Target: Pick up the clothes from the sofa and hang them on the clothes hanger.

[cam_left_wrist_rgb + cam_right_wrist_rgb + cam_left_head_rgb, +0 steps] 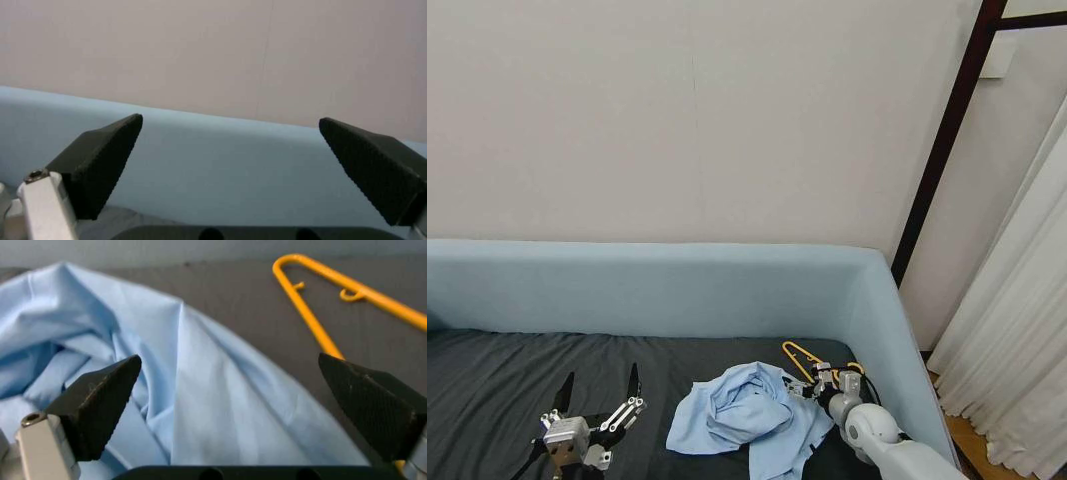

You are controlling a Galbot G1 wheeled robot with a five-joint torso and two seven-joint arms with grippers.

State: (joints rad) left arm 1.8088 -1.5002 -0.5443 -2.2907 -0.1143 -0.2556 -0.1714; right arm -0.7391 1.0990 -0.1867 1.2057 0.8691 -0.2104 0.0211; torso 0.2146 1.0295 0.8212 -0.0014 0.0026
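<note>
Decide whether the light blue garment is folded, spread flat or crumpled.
Crumpled. The light blue garment lies bunched in uneven creases on the sofa seat, beside the yellow hanger.

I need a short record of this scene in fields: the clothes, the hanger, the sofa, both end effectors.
shirt: light blue, crumpled on the sofa seat
hanger: yellow, lying on the seat beside the shirt
sofa: dark seat, pale blue back
left end effector: open, over the seat, apart from the shirt
right end effector: open, over the shirt's edge, near the hanger
</note>
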